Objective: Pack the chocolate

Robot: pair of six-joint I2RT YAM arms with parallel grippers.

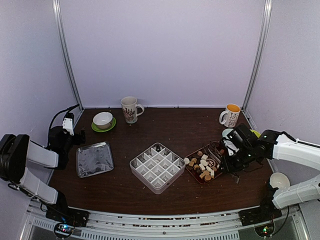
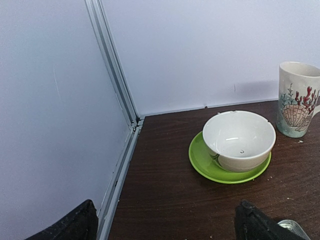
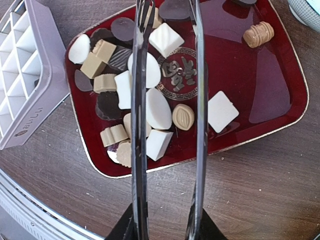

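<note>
1. Top external view: we see a dark brown wooden table [image 1: 165,125] with the two arms mounted at its near edge.
2. We find the right gripper [image 3: 162,227] low over the right part of the table, clamped on a pair of long metal tongs [image 3: 140,100]. In the right wrist view its black fingers [image 3: 124,227] press the tongs from either side, and the two tong arms run apart from each other across the picture.
3. The small chocolates [image 3: 157,107], cubes, ovals and ridged pieces in dark brown, tan and white, lie in a glossy dark red rectangular tray [image 3: 270,85]. Most crowd one half of it, and one tan ridged piece sits apart near a corner.
4. The tong arms reach over that heap; we cannot tell whether they touch any piece.
5. A white plastic box divided into square cells [image 1: 158,167] stands just beside the red tray, in the middle of the table.
6. The left gripper [image 2: 165,232] has its jaws spread wide, its black fingertips [image 2: 75,225] at the bottom corners of the left wrist view. It hovers at the far left of the table, facing a white ceramic bowl [image 2: 239,140] on a lime green saucer [image 2: 200,160], with a tall cream mug printed with shells [image 2: 297,100] near them.
7. A flat silver metal tray [image 1: 94,159] lies left of the box, and a white mug with an orange inside [image 1: 230,115] stands at the far right.
</note>
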